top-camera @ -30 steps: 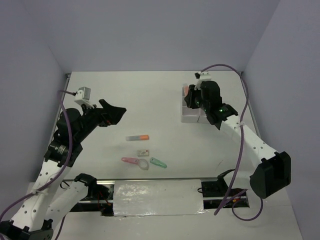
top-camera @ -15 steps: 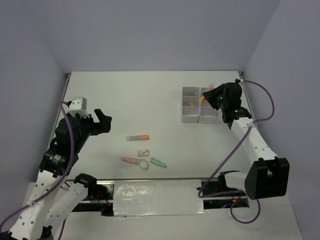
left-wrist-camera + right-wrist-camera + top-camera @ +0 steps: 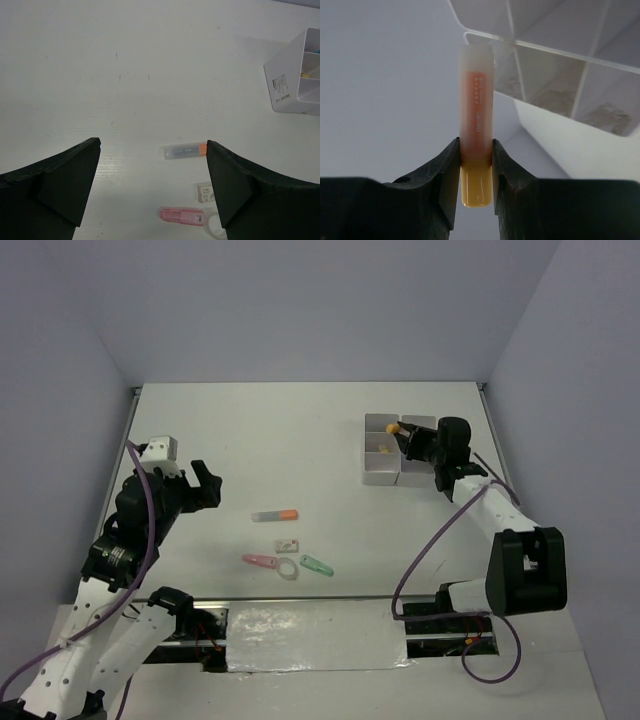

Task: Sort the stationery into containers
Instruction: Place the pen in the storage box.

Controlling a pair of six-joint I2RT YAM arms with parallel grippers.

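The white table carries everything, and the biggest object on it is the containers, a white block of square compartments lying directly ahead of the right gripper's fingertips and far off to the right of the left gripper. The right gripper's two fingers are clamped on an orange highlighter, pinching it just above its yellow-orange end. The rest of the barrel and its pale cap stick out past the fingertips toward the rim of the block, though whether it touches that rim cannot be told. The left gripper's fingers stand wide apart with nothing between them, hovering above bare table. Just beyond and slightly right of their gap lies an orange-tipped marker, flat and crosswise. Nearer than the marker, close by the inner side of the right-hand finger, lies a pink piece. A green piece lies beside it, seen only from above. A clear ring sits at the pink piece's end, half hidden by that finger. A white eraser rests between marker and ring. One small yellow piece lies inside a compartment.
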